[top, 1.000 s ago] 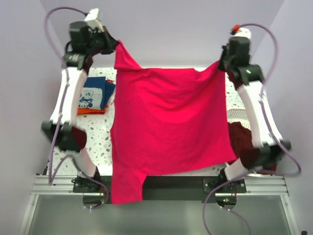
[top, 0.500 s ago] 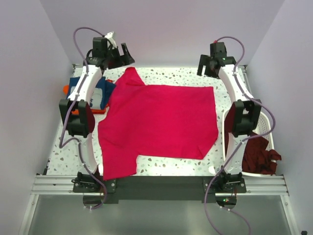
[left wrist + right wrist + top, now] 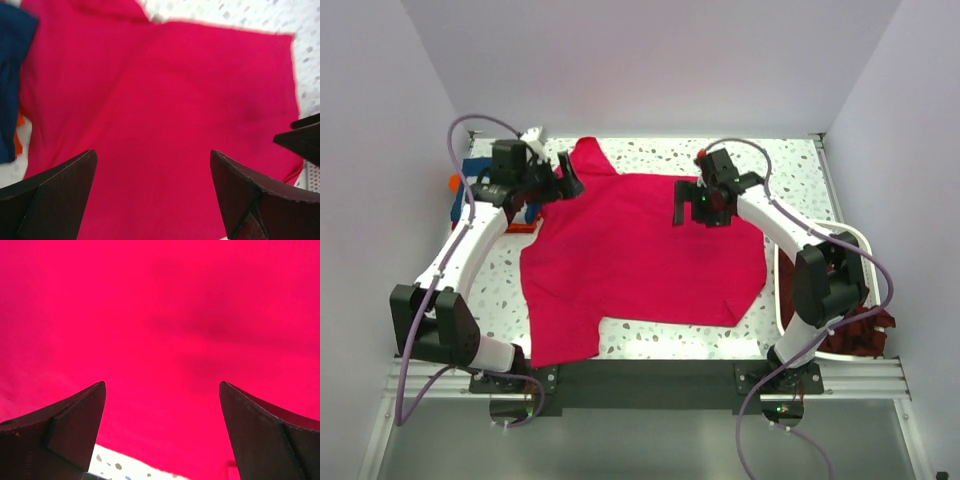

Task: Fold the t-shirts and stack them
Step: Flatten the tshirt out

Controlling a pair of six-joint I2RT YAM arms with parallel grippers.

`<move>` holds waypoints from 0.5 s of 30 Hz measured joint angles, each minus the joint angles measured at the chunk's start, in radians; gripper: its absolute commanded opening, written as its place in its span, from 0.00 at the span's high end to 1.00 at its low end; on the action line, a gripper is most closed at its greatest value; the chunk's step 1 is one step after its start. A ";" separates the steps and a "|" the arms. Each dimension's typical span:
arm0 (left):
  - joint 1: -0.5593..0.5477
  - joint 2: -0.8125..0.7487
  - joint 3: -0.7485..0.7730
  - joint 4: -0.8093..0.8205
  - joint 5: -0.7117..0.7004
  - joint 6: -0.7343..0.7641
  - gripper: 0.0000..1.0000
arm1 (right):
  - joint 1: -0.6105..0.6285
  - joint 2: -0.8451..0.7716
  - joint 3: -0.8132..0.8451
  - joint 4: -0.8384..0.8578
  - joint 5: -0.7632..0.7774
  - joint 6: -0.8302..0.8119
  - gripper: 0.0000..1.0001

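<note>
Pink tee (image 3: 640,260) lying flat mid-frame. L gripper (image 3: 567,180) hovering wide open at its upper-left edge, R gripper (image 3: 695,212) wide open over upper-centre, both empty.

Left arm (image 3: 470,240) is covering most of navy shirt (image 3: 472,166) and orange shirt (image 3: 455,183); right arm (image 3: 780,225) is partly blocking maroon shirts (image 3: 865,335).

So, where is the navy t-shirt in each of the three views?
Top external: navy t-shirt at far left, partly hidden by the left arm.
Left wrist: navy t-shirt along the left edge.
Right wrist: not in it.
Shared landmark: the crimson-pink t-shirt, seen in all three.
</note>
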State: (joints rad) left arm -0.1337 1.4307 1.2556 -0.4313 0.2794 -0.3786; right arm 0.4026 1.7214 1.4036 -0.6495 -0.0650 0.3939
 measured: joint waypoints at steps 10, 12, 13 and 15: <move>0.000 -0.004 -0.226 -0.067 -0.060 -0.003 0.00 | -0.018 0.001 -0.156 0.027 0.021 0.072 0.02; 0.000 -0.004 -0.246 -0.057 -0.060 -0.003 0.00 | -0.018 0.004 -0.179 0.028 0.024 0.075 0.02; 0.000 -0.003 -0.257 -0.047 -0.060 -0.003 0.00 | -0.018 0.008 -0.187 0.028 0.026 0.077 0.02; 0.000 0.009 -0.272 -0.037 -0.060 -0.003 0.00 | -0.018 0.027 -0.196 0.031 0.029 0.081 0.02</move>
State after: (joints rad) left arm -0.1333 1.4395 0.9840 -0.4686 0.2199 -0.3817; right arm 0.3851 1.7489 1.2072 -0.6189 -0.0364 0.4751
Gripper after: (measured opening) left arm 0.997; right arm 0.984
